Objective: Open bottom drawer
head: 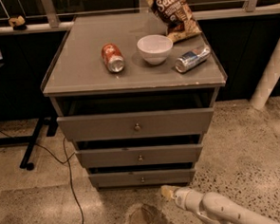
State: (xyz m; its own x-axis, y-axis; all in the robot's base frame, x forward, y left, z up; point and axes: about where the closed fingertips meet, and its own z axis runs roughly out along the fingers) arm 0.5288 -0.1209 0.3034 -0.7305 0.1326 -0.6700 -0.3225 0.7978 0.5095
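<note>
The grey cabinet (pixel 133 76) stands in the middle of the camera view with three drawers. The bottom drawer (pixel 111 180) is the lowest, a shallow flat grey front with a small round metal knob (pixel 142 180) at its centre. My gripper (pixel 167 192) is low at the bottom of the view, just below and a little right of that knob, on the end of my white arm (pixel 217 208), which comes in from the lower right. The gripper is close to the drawer front but apart from the knob.
The middle drawer (pixel 139 156) and the taller top drawer (pixel 136 125) sit above. On the cabinet top lie a red can (pixel 113 57), a white bowl (pixel 154 49), a silver can (pixel 192 59) and a chip bag (pixel 172 12). A black cable (pixel 71 184) runs over the floor at left.
</note>
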